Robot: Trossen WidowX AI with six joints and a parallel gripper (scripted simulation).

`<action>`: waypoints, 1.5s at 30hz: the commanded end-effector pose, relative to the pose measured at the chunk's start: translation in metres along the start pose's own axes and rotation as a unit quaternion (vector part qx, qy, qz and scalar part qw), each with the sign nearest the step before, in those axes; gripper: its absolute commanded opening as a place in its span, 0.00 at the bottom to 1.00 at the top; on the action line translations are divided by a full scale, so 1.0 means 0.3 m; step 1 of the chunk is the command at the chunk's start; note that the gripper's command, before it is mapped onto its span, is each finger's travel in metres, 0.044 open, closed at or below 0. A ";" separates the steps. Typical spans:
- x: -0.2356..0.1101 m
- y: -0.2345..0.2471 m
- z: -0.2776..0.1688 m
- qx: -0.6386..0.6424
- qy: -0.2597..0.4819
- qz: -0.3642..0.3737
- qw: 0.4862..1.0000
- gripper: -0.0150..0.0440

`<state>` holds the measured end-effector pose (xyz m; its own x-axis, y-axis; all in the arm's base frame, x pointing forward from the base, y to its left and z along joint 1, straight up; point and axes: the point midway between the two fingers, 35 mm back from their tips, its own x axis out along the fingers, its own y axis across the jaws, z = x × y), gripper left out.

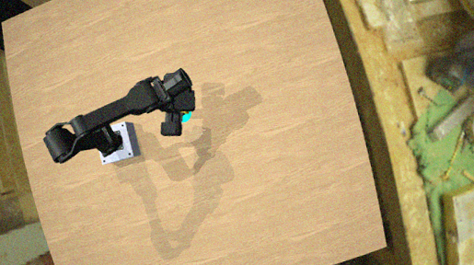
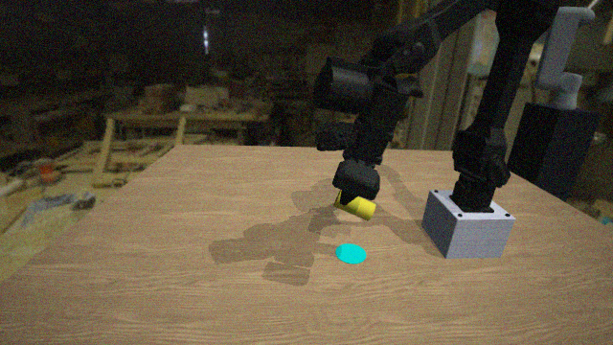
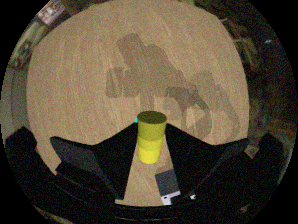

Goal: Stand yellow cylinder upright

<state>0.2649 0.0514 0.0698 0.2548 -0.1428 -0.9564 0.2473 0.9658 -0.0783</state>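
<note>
The yellow tall cylinder [image 2: 363, 208] [image 3: 150, 142] is held in the air above the table, tilted, with its end toward the robot base lower in the exterior view. My gripper [image 2: 348, 197] [image 3: 152, 125] is shut on it, one finger on each side in the wrist view. The cyan circle [image 2: 351, 254] [image 1: 187, 117] lies flat on the table. In the exterior view it shows whole, below the cylinder in the picture; in the top view the arm partly covers it. Only a sliver of it shows in the wrist view, beside the cylinder's far end.
The arm's pale box-shaped base [image 1: 128, 140] [image 2: 474, 240] stands on the wooden table [image 1: 288, 167] [image 2: 192, 307]. Shadows of the arm fall across the table around the circle. In the top view, a cluttered bench lies beyond the table's right edge.
</note>
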 end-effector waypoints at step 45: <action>0.049 0.051 0.008 -0.037 -0.172 -0.034 0.984 0.43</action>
<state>0.2757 0.0639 0.0564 0.5277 -0.2500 -0.8118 0.2038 0.9651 -0.1647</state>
